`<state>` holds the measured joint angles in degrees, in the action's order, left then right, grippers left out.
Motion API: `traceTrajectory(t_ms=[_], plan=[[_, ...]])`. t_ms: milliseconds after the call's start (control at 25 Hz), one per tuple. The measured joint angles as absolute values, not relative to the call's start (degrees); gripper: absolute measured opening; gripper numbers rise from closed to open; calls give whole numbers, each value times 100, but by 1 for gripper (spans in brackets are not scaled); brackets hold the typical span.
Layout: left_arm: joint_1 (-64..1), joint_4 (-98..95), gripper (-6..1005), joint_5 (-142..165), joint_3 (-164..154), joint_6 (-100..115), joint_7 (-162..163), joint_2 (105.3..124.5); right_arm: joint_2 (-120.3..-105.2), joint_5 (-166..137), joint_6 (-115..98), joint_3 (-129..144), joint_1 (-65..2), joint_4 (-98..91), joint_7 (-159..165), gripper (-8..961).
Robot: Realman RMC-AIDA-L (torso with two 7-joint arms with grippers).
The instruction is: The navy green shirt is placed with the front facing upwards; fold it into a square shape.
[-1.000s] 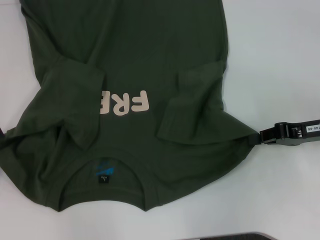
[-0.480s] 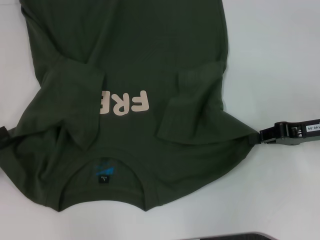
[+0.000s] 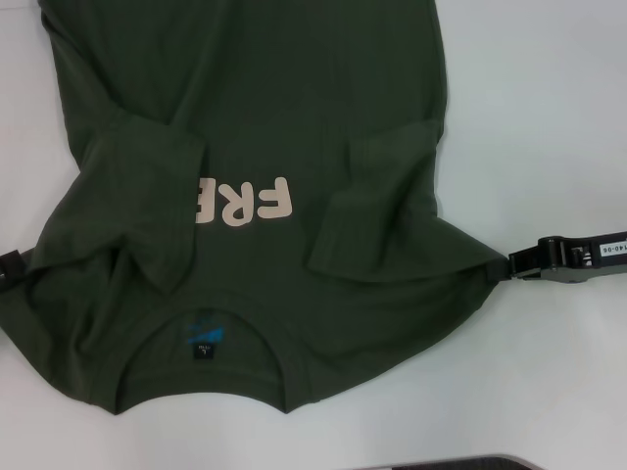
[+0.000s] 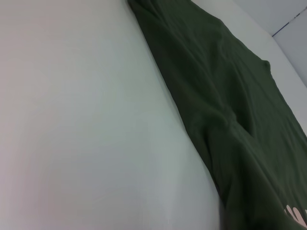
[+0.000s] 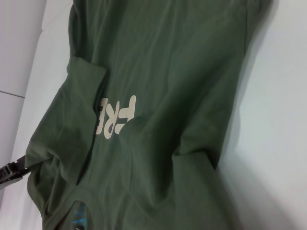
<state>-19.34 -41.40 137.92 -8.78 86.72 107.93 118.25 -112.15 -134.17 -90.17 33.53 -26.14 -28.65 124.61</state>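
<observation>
The navy green shirt (image 3: 265, 117) lies front up on the white table, collar toward me, both sleeves folded in over the chest. Its pale letters (image 3: 245, 202) show "FRE", and the left sleeve covers the rest. A black and blue label (image 3: 202, 338) sits inside the collar. My right gripper (image 3: 511, 266) is at the shirt's right shoulder corner, shut on the cloth, which is drawn to a point there. My left gripper (image 3: 10, 265) shows only as a dark tip against the left shoulder edge; the right wrist view also catches the left gripper (image 5: 12, 171) at the shirt's edge (image 5: 33, 163).
White table (image 3: 549, 117) spreads on both sides of the shirt. A dark curved edge (image 3: 460, 462) shows at the bottom of the head view. In the left wrist view the shirt's side hem (image 4: 192, 120) runs along bare table (image 4: 86, 120).
My left gripper has edged slightly further into the head view at the left edge, at the shirt's left shoulder. The right gripper and the shirt have stayed put.
</observation>
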Motion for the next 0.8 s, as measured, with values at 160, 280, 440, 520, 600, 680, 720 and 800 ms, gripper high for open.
traceTrajectory(t_ms=[160,280,440,520,600,680,720,800], plan=[[-1928,-4140,743,13797,-877,8659,10793,11816,-11215,-13414,-9010,3353,-2619,-2865,12469,3],[-1926,-4140,740,13801,-884,8657,10793,11814,-11215,-13412,-9008,3353,-2619,-2865,12470,3],[-1925,-4139,737,13801,-902,8657,10793,11812,-11215,-13411,-8997,3355,-2628,-2865,12471,3],[-1928,-4139,736,13821,-908,8656,10793,11812,-11215,-13411,-8996,3357,-2628,-2865,12472,3],[-1931,-4139,734,13864,-908,8659,10793,11812,-11215,-13411,-8994,3357,-2628,-2865,12472,3],[-1932,-4140,733,13875,-896,8660,10807,11812,-11215,-13411,-8992,3358,-2635,-2865,12472,3],[-1932,-4139,732,13883,-892,8656,10820,11812,-11215,-13411,-8991,3358,-2640,-2865,12473,3],[-1935,-4144,680,13915,-897,8632,10871,11812,-11215,-13411,-8991,3356,-2646,-2865,12477,2]])
